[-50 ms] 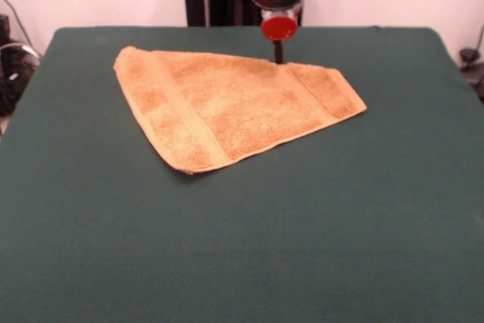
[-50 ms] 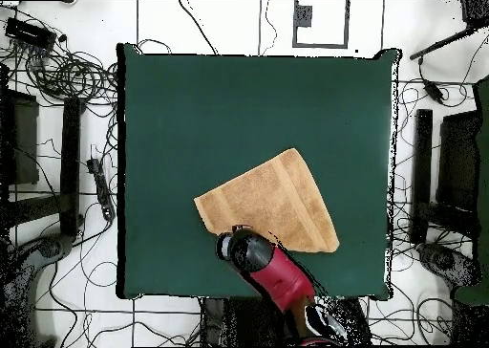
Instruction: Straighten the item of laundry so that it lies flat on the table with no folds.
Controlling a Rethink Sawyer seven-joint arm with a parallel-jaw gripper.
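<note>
Green felt covers the whole table (image 1: 242,247) on my front feed, with a pale wall behind it. On that surface I find the towel (image 1: 227,107), golden-orange terry, lying toward the far half of the table and a little left of centre in that view. It is not spread out: its outline is an uneven wedge, wide at the left end and narrowing to a corner at the right, which I read as one layer doubled over another. A woven band runs diagonally across the left portion and a second band crosses near the right corner.

My gripper (image 1: 278,54) stands at the towel's far edge, its dark tip hovering above the cloth or the felt just behind it; I cannot tell which. I also cannot tell whether it is clenched or released.

From above, the red arm (image 2: 277,272) reaches in from the bottom edge, its head overlapping the towel's lower edge, and cables (image 2: 67,76) litter the floor around the table
</note>
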